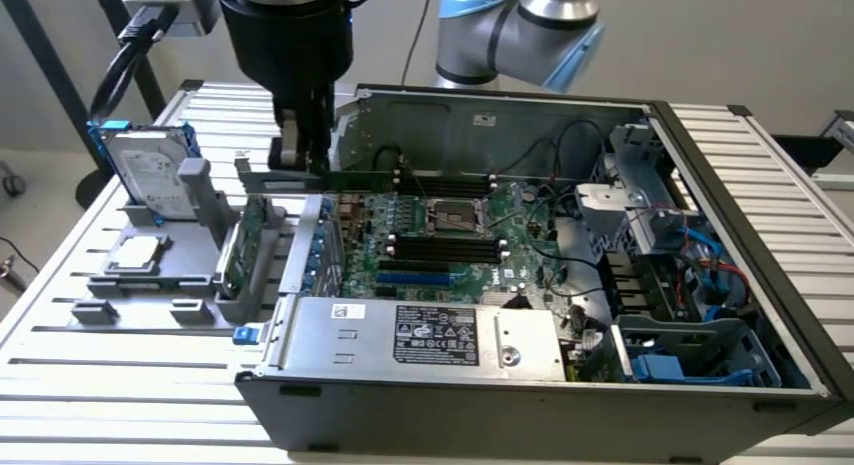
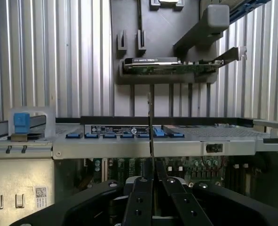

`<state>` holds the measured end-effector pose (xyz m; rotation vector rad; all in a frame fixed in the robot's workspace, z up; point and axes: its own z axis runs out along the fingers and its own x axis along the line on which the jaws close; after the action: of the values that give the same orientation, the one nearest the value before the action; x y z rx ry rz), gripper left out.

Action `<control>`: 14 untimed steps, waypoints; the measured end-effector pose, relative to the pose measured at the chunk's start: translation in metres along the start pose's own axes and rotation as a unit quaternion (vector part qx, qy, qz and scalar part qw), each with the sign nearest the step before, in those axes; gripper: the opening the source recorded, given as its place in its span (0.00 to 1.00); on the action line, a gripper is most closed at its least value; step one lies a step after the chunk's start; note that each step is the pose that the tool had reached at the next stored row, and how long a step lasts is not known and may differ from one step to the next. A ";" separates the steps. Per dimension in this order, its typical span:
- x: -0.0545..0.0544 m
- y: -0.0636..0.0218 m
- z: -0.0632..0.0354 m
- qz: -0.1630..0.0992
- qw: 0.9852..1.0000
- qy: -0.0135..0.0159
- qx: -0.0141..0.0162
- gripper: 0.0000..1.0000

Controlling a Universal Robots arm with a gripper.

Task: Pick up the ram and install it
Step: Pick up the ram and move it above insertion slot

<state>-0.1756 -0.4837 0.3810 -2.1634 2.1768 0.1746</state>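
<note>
My gripper (image 1: 304, 157) hangs at the exterior view's left side of the open computer case (image 1: 747, 235), shut on the ram (image 1: 363, 175), a thin green stick that reaches from the fingers toward the exterior view's right, above the motherboard's far edge. In the wrist view the ram (image 2: 150, 127) shows edge-on as a thin dark line running out from between the two black fingers (image 2: 139, 197), with my gripper (image 2: 153, 178) over the case wall and the board below. The motherboard's black slots (image 1: 447, 247) lie in the middle of the case, lower than the ram.
A grey holder rack (image 1: 160, 270) on the slatted table (image 1: 94, 375) at the exterior view's left carries a silver hard drive (image 1: 144, 170) with blue rails and a green expansion card (image 1: 248, 247). That card (image 2: 171, 67) also shows in the wrist view. A power supply (image 1: 427, 335) fills the case's near side, with cables and a drive cage (image 1: 667, 285) on the right.
</note>
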 end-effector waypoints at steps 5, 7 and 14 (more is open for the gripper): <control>0.000 -0.0226 -0.0007 0.000 1.000 0.000 0.000 0.14; 0.000 -0.0316 -0.0009 0.000 1.000 0.000 0.000 0.14; 0.000 -0.0635 -0.0018 0.000 1.000 0.000 0.000 0.14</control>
<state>-0.1121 -0.4837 0.3807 -2.1636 2.1768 0.1746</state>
